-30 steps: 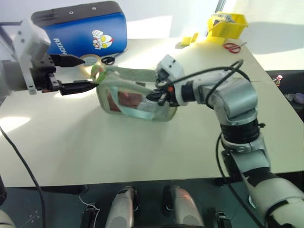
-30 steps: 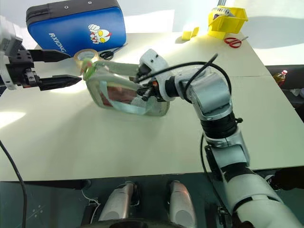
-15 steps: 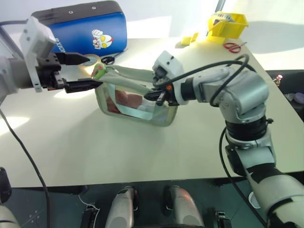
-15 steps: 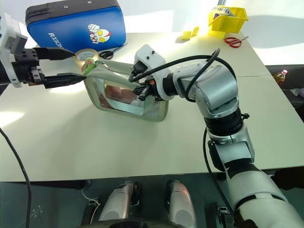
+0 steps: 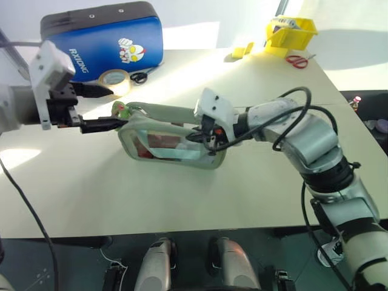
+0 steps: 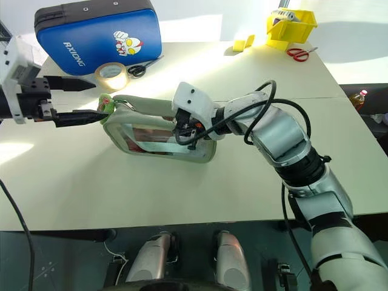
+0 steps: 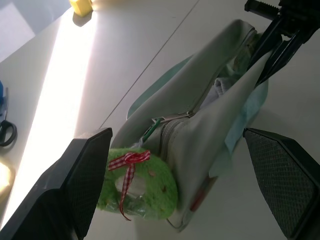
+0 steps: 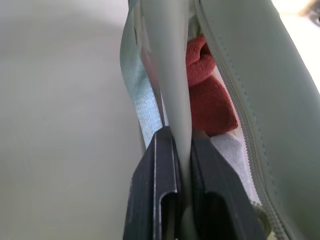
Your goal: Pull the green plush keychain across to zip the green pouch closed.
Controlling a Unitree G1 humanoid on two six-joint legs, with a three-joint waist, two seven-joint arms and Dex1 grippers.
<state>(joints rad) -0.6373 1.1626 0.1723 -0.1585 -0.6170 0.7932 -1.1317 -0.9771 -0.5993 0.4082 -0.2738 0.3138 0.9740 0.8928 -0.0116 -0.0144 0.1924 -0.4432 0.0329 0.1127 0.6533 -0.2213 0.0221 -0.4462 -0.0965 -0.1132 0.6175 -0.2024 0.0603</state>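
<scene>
Green pouch (image 6: 160, 136) lies lengthwise across the pale tabletop (image 6: 182, 194), green plush keychain (image 6: 106, 103) at its left end (right pincer (image 6: 182, 134) clamped on the pouch's edge, left pincer (image 6: 91, 100) gaping wide around the keychain).

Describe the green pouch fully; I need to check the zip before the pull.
The pouch is pale sage-green, soft, rectangular, with a clear front window showing red and white contents. It lies on the table, its zip still open along the top. The right gripper is shut on its fabric edge. The keychain hangs at the zip's end, between the open left gripper's fingers, ungrasped.
</scene>
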